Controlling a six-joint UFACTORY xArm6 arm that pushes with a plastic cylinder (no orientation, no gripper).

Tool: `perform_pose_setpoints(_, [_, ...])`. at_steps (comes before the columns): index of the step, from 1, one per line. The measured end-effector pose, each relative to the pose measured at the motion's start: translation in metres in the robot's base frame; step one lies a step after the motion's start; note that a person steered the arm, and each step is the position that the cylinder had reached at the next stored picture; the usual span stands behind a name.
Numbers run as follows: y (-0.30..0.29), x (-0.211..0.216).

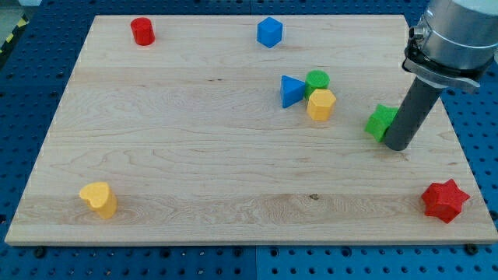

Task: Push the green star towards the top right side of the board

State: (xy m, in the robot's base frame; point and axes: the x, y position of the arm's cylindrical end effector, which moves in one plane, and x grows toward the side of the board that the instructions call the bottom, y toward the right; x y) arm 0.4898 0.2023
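Red star (445,200) nearest, then my tip (396,145) touching green star (381,122); tool grasping nothing, no containers.

Pale wood board (194,155) w/ visible grain, smooth matt finish, blocks matt e.g. red star (445,201), rod dark matt

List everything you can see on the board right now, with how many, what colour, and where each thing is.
Red cylinder: one, red, top left.
Blue block: one, blue, top centre.
Blue triangle: one, blue, right of centre.
Green cylinder: one, green, beside the triangle.
Yellow block: one, yellow, touching the green cylinder.
Green star: one, green, right side, partly hidden.
Red star: one, red, bottom right.
Yellow heart: one, yellow, bottom left.
Board: one, pale wood.
My tip: one, dark, against the green star's right.
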Motion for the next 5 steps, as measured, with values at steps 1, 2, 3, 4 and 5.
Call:
perform_pose_setpoints(1, [-0.020,0.019])
perform_pose_setpoints(2, [-0.044,0.013])
perform_pose_setpoints(3, [-0.011,-0.021])
perform_pose_setpoints(4, [0.022,-0.038])
perform_pose_setpoints(5, [0.022,-0.045])
